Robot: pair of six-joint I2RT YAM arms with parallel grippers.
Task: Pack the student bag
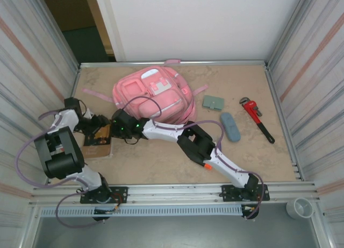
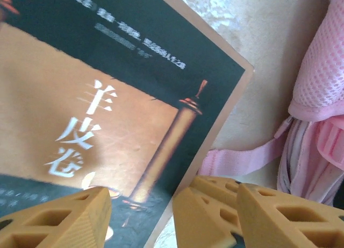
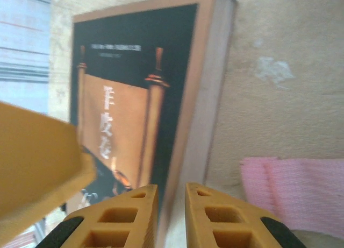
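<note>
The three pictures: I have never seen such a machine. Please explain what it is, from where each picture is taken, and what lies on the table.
It is a robot with two arms, the left arm and the right arm, bolted at the near edge of a table. The top view comes from a fixed camera above and behind them; the other two come from cameras on the wrists, hence the orange fingers. On the table lie a pink backpack, a book, a small green wallet, a grey-blue case and a red pipe wrench. The left gripper is open over the book; the right gripper has its jaws nearly closed at its edge, but I cannot tell whether it grips.
</note>
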